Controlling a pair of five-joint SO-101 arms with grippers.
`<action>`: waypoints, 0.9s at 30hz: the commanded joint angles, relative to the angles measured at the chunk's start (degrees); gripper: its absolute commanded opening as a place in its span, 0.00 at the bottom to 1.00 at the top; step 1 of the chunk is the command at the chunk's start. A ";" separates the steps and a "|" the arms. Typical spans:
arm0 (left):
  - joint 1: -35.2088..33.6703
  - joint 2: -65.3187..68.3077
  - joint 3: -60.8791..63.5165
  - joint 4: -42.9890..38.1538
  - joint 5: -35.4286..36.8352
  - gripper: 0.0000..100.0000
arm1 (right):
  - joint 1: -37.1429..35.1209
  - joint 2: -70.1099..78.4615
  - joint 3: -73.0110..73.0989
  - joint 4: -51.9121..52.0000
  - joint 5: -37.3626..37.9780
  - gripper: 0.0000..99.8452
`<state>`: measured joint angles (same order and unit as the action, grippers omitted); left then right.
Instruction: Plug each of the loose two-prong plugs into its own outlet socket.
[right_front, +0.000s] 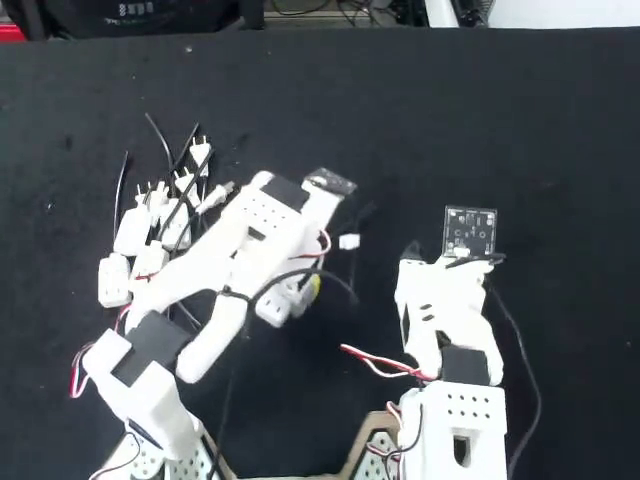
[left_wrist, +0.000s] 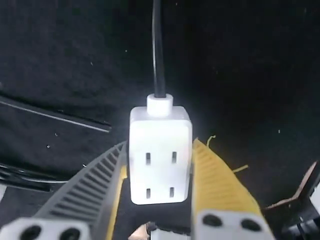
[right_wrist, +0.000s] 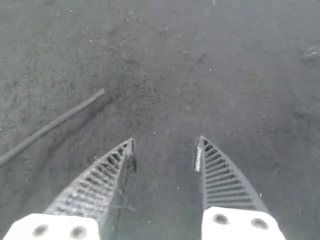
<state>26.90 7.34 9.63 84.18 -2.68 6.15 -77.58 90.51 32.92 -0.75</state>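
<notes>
My left gripper (left_wrist: 161, 144) is opening around a white outlet socket (left_wrist: 160, 155), a grey finger on one side and a yellow finger (left_wrist: 215, 180) on the other. The socket's face shows two pairs of slots, all vacant, and a black cord (left_wrist: 157, 50) runs out of its far end. In the high view this socket (right_front: 275, 305) sits under the left arm near the table's middle. Several loose white two-prong plugs (right_front: 185, 185) with black cords lie at the left. My right gripper (right_wrist: 165, 141) stands open over bare black cloth (right_wrist: 165, 60), right of centre (right_front: 430, 262).
More white socket blocks (right_front: 115, 280) lie beside the plugs at the left. A small white piece (right_front: 349, 241) lies between the arms. A thin black cord (right_wrist: 50, 125) crosses the cloth near the right gripper. The far and right parts of the black table (right_front: 500, 110) are bare.
</notes>
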 joint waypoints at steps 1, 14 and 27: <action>-3.38 -1.05 -4.62 0.62 0.00 0.18 | 1.14 -1.01 -2.59 -1.58 -0.26 0.18; -8.04 -10.02 -2.42 1.76 -2.11 0.24 | 1.14 -1.01 -2.68 -1.58 -0.26 0.18; -15.87 -9.23 2.15 -4.66 -4.75 0.20 | 1.05 -1.01 -2.68 -1.49 -0.26 0.18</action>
<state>17.58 -0.31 12.62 80.75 -4.79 6.15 -77.58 90.51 32.92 -0.75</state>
